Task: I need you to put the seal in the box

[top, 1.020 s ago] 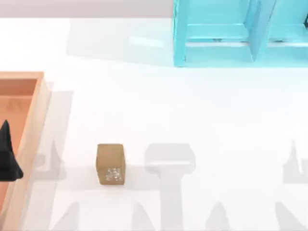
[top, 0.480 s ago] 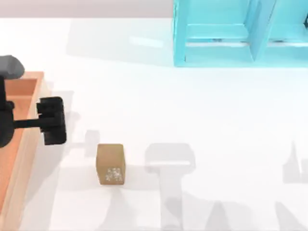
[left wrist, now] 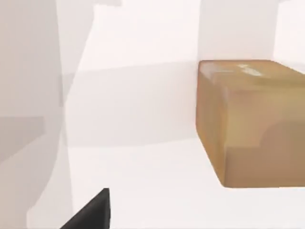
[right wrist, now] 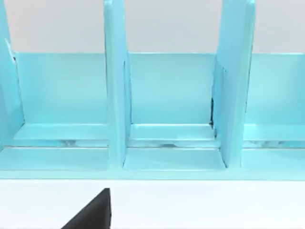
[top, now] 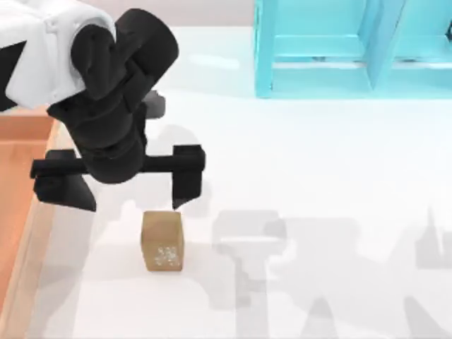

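The seal [top: 162,240] is a small tan-brown block standing on the white table, its whitish carved pattern on the near face. My left gripper [top: 126,189] hovers just behind it, open wide, one finger [top: 188,176] above the seal's far right corner and the other over by the box rim. In the left wrist view the seal [left wrist: 252,124] looms close, off to one side of a dark fingertip [left wrist: 93,214]. The box [top: 21,176], a wooden tray with an orange-brown floor, lies at the table's left edge, partly hidden by my left arm.
A turquoise shelf structure [top: 353,49] stands at the back right; the right wrist view faces its compartments [right wrist: 171,95], with a dark fingertip [right wrist: 93,214] of my parked right gripper low in the picture. Open white table stretches right of the seal.
My left arm has swung in from the left, past the box, and now hangs large over the table just behind the seal. The seal has not moved.
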Robot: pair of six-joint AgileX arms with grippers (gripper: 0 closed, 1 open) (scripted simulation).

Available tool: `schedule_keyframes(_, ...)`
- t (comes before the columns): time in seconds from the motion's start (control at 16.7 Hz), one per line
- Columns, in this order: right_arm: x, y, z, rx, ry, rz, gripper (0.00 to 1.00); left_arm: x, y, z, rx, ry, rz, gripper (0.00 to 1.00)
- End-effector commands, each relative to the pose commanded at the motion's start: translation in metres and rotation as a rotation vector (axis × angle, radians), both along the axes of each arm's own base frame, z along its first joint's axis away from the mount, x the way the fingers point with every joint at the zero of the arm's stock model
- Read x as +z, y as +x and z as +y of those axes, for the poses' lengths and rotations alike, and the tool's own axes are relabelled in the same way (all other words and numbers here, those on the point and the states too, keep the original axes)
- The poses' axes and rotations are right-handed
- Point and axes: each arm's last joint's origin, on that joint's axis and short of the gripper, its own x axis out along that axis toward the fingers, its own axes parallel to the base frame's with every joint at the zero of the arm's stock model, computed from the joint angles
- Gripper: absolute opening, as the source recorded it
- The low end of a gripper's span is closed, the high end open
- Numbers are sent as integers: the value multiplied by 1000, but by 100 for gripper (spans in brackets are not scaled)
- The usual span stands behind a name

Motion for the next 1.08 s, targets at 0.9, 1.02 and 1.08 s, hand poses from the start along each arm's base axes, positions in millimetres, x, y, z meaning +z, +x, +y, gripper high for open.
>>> schedule_keyframes(0.9,0,0,0,0,0,0,100,-48,16,-32,-1,47,76,100)
schedule_keyframes(1.02,0,0,0,0,0,0,100,-73,17,-33,-1,38,64,100)
schedule_keyframes(1.08,0,0,0,0,0,0,100,-84,16,-32,-1,40,66,100)
